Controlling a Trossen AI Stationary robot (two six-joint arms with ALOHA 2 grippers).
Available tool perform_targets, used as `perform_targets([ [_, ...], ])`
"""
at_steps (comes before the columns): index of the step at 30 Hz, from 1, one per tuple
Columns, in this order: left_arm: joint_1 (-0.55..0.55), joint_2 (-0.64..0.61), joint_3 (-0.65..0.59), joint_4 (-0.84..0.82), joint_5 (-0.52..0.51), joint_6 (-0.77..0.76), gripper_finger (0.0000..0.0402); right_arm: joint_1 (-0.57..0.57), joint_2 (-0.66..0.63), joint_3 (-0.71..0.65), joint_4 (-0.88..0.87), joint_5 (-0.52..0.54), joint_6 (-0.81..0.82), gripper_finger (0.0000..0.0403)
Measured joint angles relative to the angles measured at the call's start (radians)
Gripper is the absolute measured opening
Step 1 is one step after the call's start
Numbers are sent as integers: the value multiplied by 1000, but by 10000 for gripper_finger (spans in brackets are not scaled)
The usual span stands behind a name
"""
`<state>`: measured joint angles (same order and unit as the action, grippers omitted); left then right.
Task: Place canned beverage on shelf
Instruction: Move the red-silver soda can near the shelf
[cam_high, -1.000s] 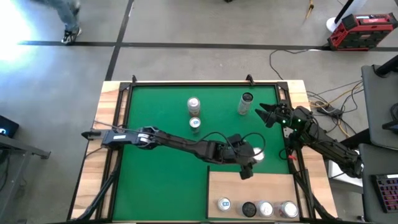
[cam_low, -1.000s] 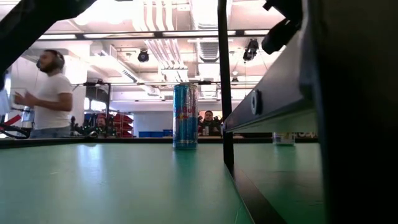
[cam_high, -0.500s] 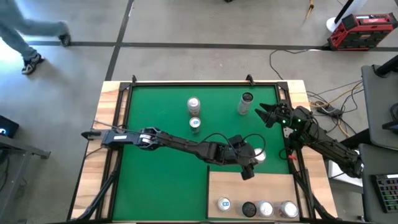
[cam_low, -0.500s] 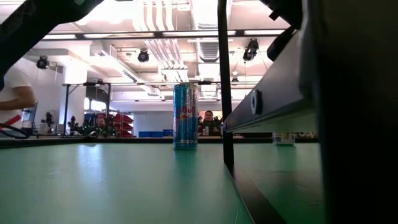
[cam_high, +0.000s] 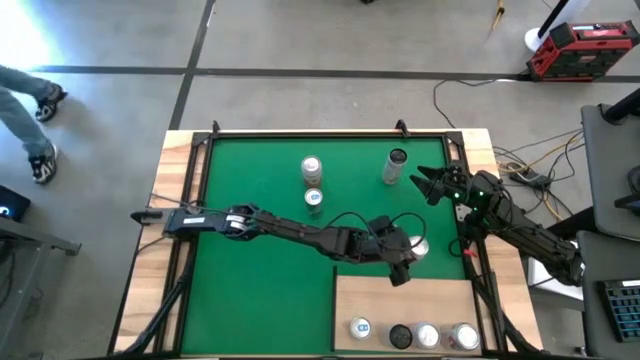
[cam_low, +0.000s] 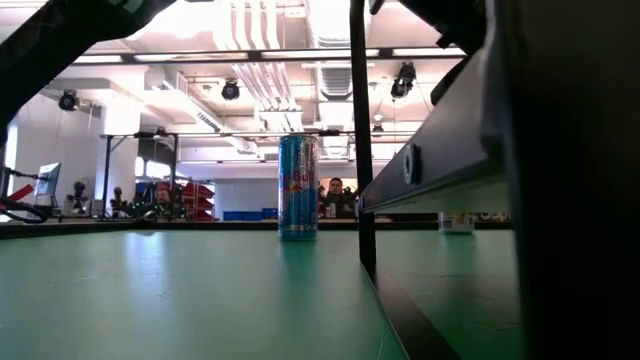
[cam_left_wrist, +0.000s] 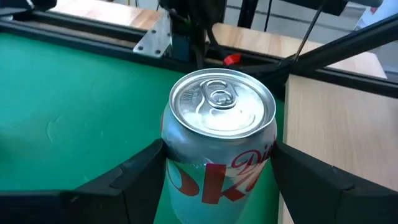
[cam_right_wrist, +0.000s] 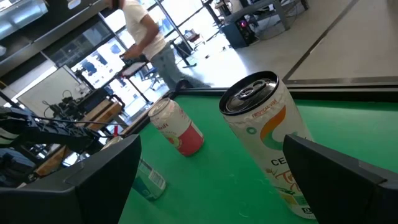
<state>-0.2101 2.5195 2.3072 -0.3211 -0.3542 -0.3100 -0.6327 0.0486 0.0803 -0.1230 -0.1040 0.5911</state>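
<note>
Left hand (cam_high: 408, 252) is gripping a silver aluminium drinks can w/ red lettering (cam_left_wrist: 219, 146) btwn its fingers (cam_left_wrist: 134, 174), closed on both sides; can is held up above the green mat (cam_high: 260, 240), just beside the far edge of the pale wood shelf panel (cam_high: 400, 300); right hand (cam_high: 424, 182) is hanging wide open, holding nothing, near an orange-and-white can (cam_right_wrist: 273, 137) farther from the shelf; bench rim (cam_high: 180, 200) is bordering the mat.

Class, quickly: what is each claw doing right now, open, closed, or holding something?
Left claw: closed on the silver Diet Coke can, beside the shelf.
Right claw: open, holding nothing, near the Celsius can.
</note>
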Motion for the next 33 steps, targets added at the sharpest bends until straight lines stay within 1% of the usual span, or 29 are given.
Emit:
perform_targets([
  [10,10,4,-32,109,3,21,258,0,0,0,0,0,0,384],
  [20,23,6,-46,133,5,22,258,0,0,0,0,0,0,384],
  [33,29,16,-47,183,5,66,258,0,0,0,0,0,0,384],
])
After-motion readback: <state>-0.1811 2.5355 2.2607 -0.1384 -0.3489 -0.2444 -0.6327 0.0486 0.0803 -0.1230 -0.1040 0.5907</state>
